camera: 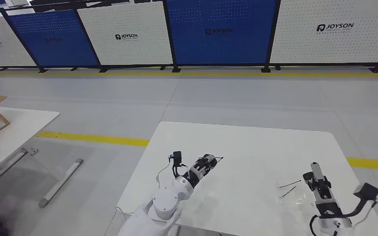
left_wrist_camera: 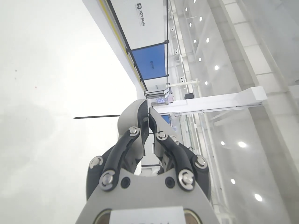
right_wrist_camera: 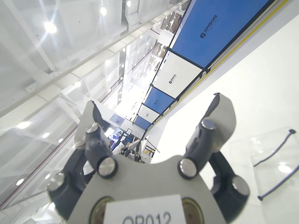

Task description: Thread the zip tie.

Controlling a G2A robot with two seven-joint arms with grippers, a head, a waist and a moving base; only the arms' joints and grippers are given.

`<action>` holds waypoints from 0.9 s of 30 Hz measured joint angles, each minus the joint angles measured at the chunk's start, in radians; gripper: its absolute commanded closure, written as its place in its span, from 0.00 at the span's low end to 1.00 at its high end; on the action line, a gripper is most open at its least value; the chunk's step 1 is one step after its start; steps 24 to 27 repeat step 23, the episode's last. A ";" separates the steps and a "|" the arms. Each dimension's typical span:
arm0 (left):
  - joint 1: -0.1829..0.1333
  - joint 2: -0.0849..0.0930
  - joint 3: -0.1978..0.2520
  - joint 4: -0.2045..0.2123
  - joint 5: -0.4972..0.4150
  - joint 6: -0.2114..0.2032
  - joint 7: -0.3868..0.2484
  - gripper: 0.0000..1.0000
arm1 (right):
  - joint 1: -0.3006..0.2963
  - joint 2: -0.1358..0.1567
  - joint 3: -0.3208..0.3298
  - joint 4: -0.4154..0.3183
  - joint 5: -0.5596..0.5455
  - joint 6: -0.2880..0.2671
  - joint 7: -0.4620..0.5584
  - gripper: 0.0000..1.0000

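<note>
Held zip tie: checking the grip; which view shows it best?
Left wrist view: the zip tie sticks out sideways from the shut left gripper. Top view shows it as a thin line at that gripper's tip. Right wrist view: too small to tell.

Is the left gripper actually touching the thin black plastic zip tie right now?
Touching. The left wrist view shows the left gripper shut on the black zip tie, its tail sticking out sideways.

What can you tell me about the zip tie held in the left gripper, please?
The zip tie is a thin, straight black strip, plastic by its look, ending in a tapered tip. The left gripper is shut on one end, which is hidden in the grip; the rest sticks out sideways, free, over the white table. Nothing else is seen touching it.
</note>
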 measured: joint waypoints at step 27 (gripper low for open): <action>0.000 0.000 -0.001 0.000 -0.010 0.005 -0.008 1.00 | 0.000 0.000 0.000 0.000 0.000 0.000 0.000 0.00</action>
